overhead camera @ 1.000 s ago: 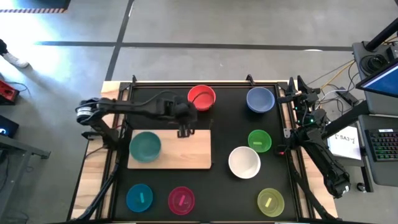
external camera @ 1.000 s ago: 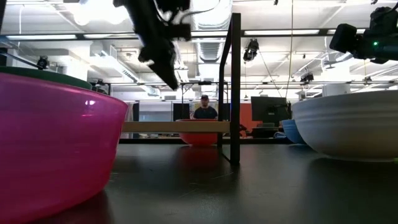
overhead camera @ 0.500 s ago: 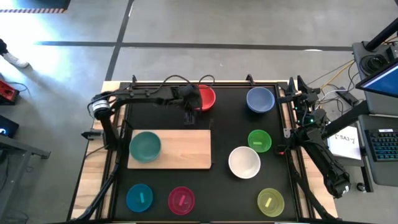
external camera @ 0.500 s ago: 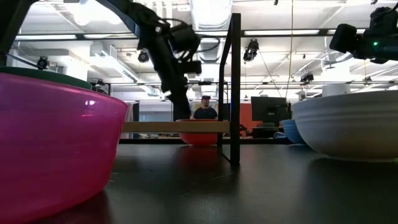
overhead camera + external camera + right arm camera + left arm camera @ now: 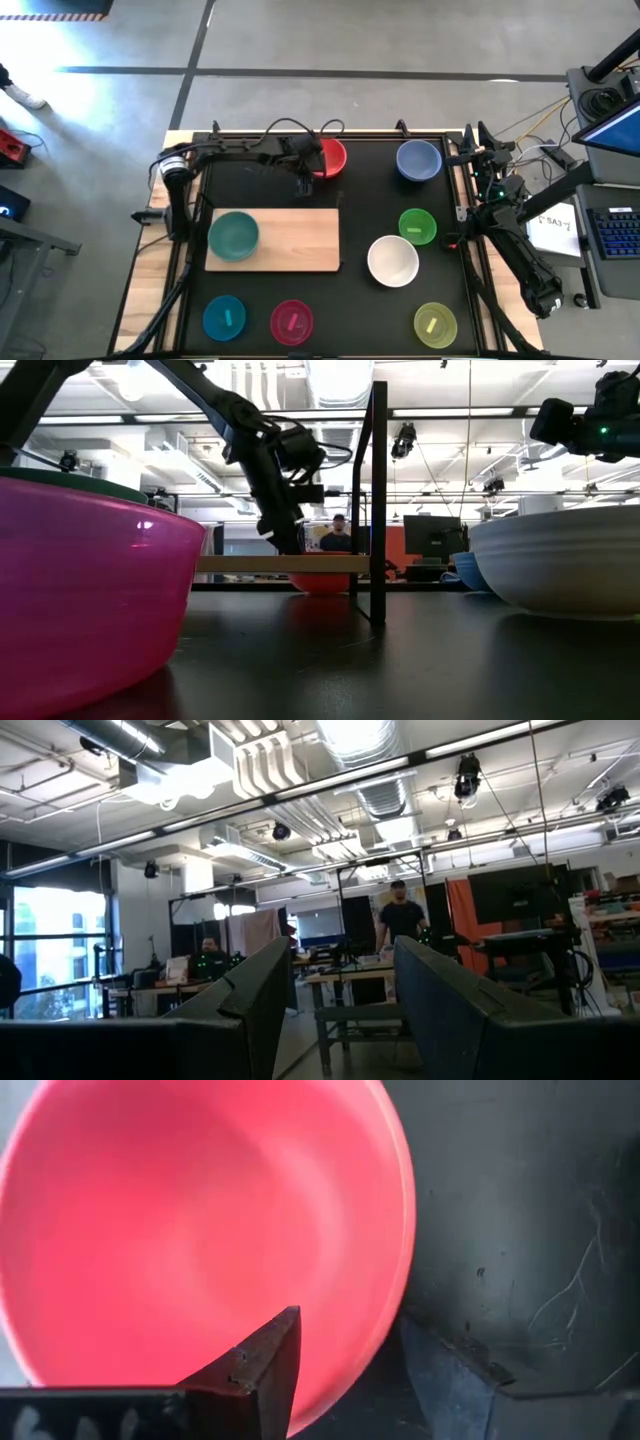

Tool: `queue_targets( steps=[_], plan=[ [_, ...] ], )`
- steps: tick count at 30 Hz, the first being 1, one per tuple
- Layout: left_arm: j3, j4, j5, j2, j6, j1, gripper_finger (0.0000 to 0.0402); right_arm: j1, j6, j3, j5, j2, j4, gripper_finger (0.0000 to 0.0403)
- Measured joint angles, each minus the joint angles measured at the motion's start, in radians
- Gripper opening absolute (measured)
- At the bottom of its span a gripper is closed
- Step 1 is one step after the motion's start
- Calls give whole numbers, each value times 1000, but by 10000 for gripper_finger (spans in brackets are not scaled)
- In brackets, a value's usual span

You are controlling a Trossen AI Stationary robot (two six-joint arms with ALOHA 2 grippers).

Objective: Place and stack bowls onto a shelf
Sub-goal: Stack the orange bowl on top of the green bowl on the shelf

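Two dark fingers of the left gripper [image 5: 345, 1370] are standing apart, straddling the near rim of the red bowl [image 5: 200, 1230], one finger inside the bowl and one outside over the black tabletop [image 5: 520, 1210]. From above, this gripper [image 5: 305, 172] is sitting at the red bowl's [image 5: 327, 157] left edge, at the table's far side. The right gripper [image 5: 335, 1010] is waiting with its fingers spread, raised off the table's right edge and looking out into the room.

Eight bowls are showing in all, one of each colour. The dark green bowl [image 5: 233, 236] is resting on the left end of the shelf [image 5: 300, 240], the only one there. The blue bowl [image 5: 418, 160], green bowl [image 5: 417, 226], white bowl [image 5: 392, 261], yellow-green bowl [image 5: 435, 325], magenta bowl [image 5: 291, 321] and cyan bowl [image 5: 224, 318] are standing apart on the tabletop. Lettering is showing on a white sheet beside the right arm. People [image 5: 402, 920] are standing at workbenches in the room beyond.
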Motion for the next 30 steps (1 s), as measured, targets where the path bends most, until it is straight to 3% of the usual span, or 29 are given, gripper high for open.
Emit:
queue_targets(
  steps=[6, 16, 20, 26, 30],
  plan=[
    [0, -13, -1, 26, 2, 0, 112, 0, 0, 0, 0, 0, 0, 171],
    [0, -28, -13, 32, -1, 0, 8, 0, 0, 0, 0, 0, 0, 171],
    [1, -32, -59, 32, -2, -7, 7, 0, 0, 0, 0, 0, 0, 171],
    [1, -40, -209, 32, -17, -31, 1, 0, 0, 0, 0, 0, 0, 171],
    [0, -49, -234, 32, -33, -37, 0, 0, 0, 0, 0, 0, 0, 171]
  ],
)
